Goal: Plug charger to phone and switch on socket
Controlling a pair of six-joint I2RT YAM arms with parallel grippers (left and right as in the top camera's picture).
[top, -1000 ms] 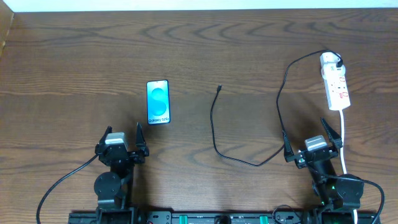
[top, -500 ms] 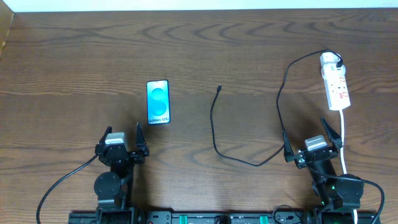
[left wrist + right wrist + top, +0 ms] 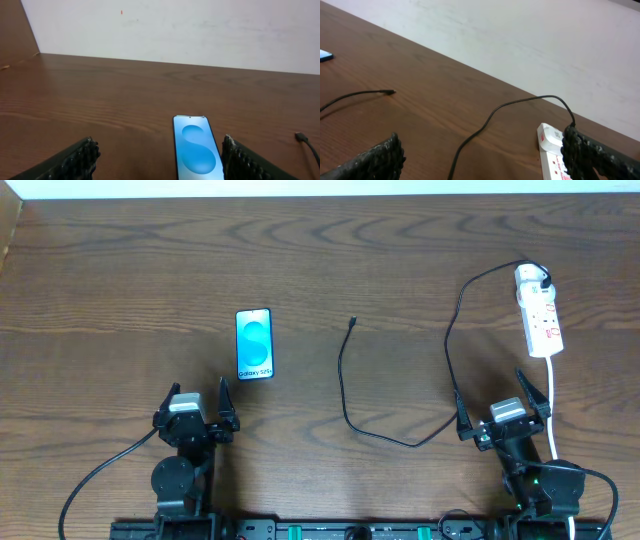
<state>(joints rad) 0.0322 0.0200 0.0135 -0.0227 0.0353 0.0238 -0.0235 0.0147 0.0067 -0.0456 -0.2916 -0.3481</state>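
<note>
The phone [image 3: 254,344] lies flat left of the table's middle, its blue screen up; it also shows in the left wrist view [image 3: 196,150]. The black charger cable [image 3: 345,395] runs from its loose connector tip [image 3: 352,321] in a loop to its plug in the far end of the white socket strip [image 3: 538,310]. The right wrist view shows the cable [image 3: 485,122], the tip [image 3: 390,92] and the strip [image 3: 551,152]. My left gripper [image 3: 193,402] is open and empty just in front of the phone. My right gripper [image 3: 503,404] is open and empty in front of the strip.
The strip's white cord [image 3: 553,405] runs toward the front edge past my right arm. A white wall [image 3: 175,25] stands behind the table's far edge. A wooden side panel [image 3: 12,30] rises at the far left.
</note>
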